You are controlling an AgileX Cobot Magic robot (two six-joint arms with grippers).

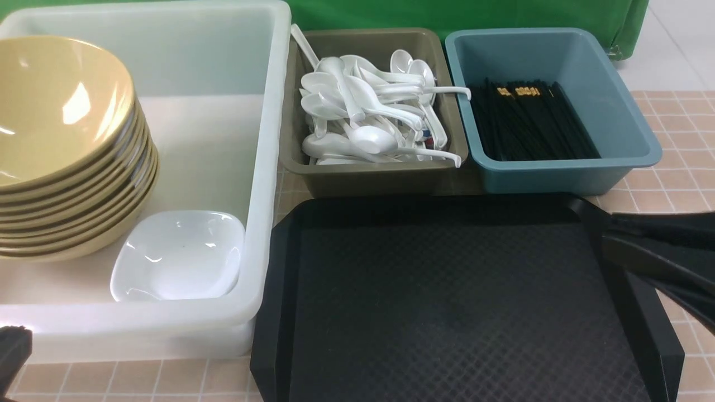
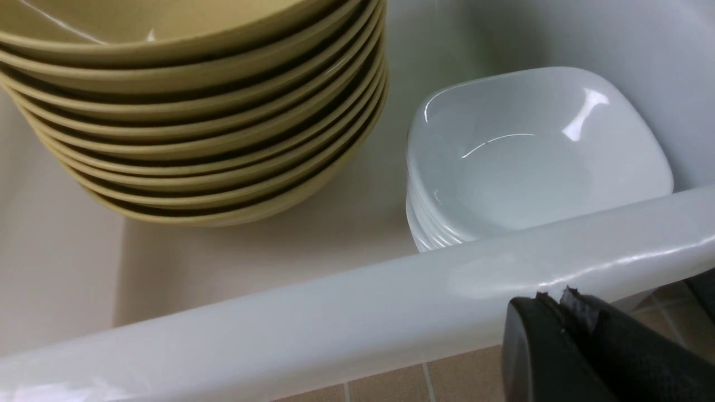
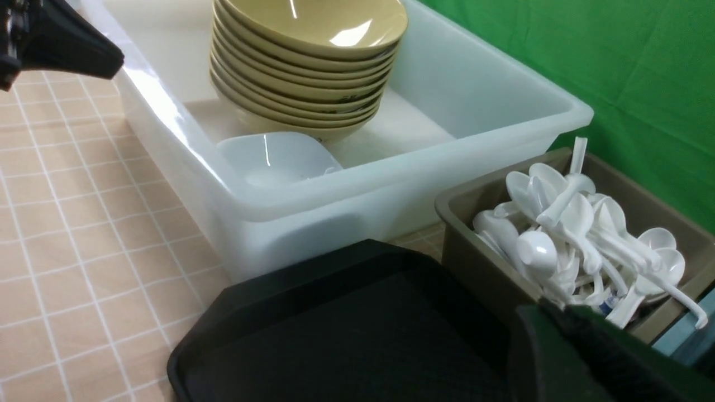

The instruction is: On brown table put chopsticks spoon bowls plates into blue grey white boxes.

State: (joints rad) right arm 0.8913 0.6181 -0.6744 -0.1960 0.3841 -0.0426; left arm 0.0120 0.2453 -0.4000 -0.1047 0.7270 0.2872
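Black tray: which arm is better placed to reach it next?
Right: the right gripper hangs at the black tray's right rim, while the left gripper sits outside the white tub's near left corner.

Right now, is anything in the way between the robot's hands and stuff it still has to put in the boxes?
Nothing visible is left to fetch. The bowls and plates sit in the white tub, spoons in the grey box, chopsticks in the blue box. The black tray is bare.
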